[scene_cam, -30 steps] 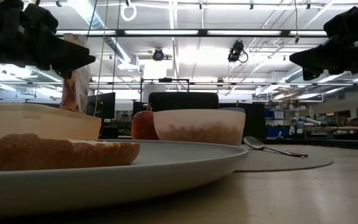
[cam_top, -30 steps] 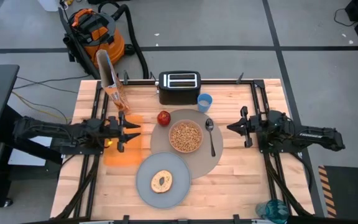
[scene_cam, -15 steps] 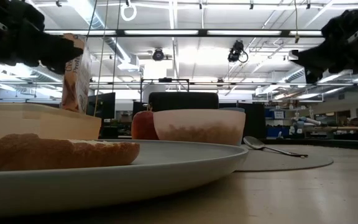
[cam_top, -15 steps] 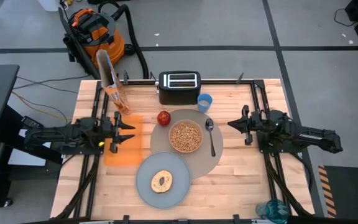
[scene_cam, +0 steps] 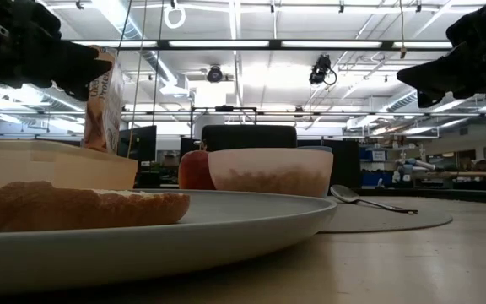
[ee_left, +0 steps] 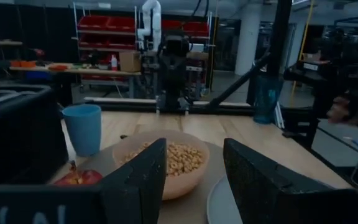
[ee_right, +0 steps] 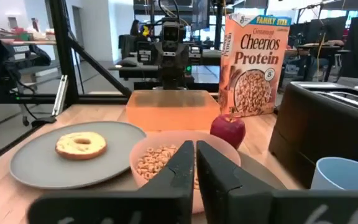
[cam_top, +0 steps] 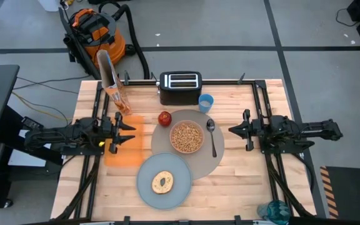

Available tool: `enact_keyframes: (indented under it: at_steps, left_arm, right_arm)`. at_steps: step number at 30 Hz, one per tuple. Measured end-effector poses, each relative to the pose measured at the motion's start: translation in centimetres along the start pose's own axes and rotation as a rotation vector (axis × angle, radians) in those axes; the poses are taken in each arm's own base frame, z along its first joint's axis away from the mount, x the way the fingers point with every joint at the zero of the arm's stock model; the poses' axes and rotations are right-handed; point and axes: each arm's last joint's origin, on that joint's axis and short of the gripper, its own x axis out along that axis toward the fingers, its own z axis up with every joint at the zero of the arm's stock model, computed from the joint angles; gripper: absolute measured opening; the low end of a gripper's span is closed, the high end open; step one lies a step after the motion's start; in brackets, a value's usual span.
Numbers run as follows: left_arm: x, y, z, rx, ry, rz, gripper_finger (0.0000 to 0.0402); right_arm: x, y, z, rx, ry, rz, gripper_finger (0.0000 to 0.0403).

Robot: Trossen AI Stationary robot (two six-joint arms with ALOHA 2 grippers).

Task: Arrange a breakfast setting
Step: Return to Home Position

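wooden table (cam_top: 242, 181) fills the high view, one dark arm reaching in from each side. left gripper (cam_top: 132, 132) hangs over the orange tray (cam_top: 125, 157), fingers spread with a clear gap, nothing between them, tips aimed at the setting. right gripper (cam_top: 231, 129) faces it from the far side, just off the mat's right edge, fingers pressed together and holding nothing. the low view puts both of them well up off the table top.

large round grey placemat (cam_top: 212, 164) lies mid-table, right between the two grippers. blue-grey plate (cam_top: 147, 189) overlaps the mat's front-left edge, closer to the left gripper but apart from it. black toaster (cam_top: 180, 87) stands at the back edge, cereal box (cam_top: 111, 81) upright at the back left, behind the tray.

translucent pink bowl (cam_top: 172, 139) sits on the mat, filled with cereal (cam_top: 187, 137), about level with both grippers. bagel (cam_top: 163, 182) lies in the middle of the plate. small red-yellow apple (cam_top: 164, 118) sits at the mat's back-left edge, just beside the bowl, on the left gripper's side. small blue cup (cam_top: 205, 102) stands at the mat's back edge, just beside the toaster. metal spoon (cam_top: 212, 137) lies on the mat right of the bowl, the closest piece to the right gripper, not touching it.
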Motion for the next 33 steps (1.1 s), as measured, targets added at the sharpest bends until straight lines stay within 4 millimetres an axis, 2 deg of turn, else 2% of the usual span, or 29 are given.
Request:
enact_keyframes:
  at_steps: [3,7,13,16,22,33]
  left_arm:
    - [0.00,0.06,-0.03,-0.024,0.001,0.021,0.0167]
    - [-0.02,0.38,-0.14,-0.049,0.005,0.133,0.0167]
    - [0.01,-0.01,-0.26,0.032,0.026,-0.001,0.0167]
    - [0.01,0.02,-0.31,0.016,0.031,0.007,0.0167]
    - [0.01,0.02,-0.47,0.096,0.048,0.006,0.0167]
    - [0.02,-0.03,0.14,0.065,-0.018,-0.002,0.0167]
  right_arm:
    - [0.00,0.02,-0.01,-0.001,0.001,0.007,0.0042]
    - [0.00,0.03,0.01,-0.002,-0.002,0.009,0.0047]
    - [0.00,0.03,0.02,-0.002,-0.002,0.010,0.0047]
    - [0.00,0.03,0.02,-0.002,-0.002,0.012,0.0047]
    - [0.00,0.04,0.00,-0.002,-0.002,0.012,0.0047]
    - [0.00,0.04,0.01,-0.002,-0.002,0.012,0.0048]
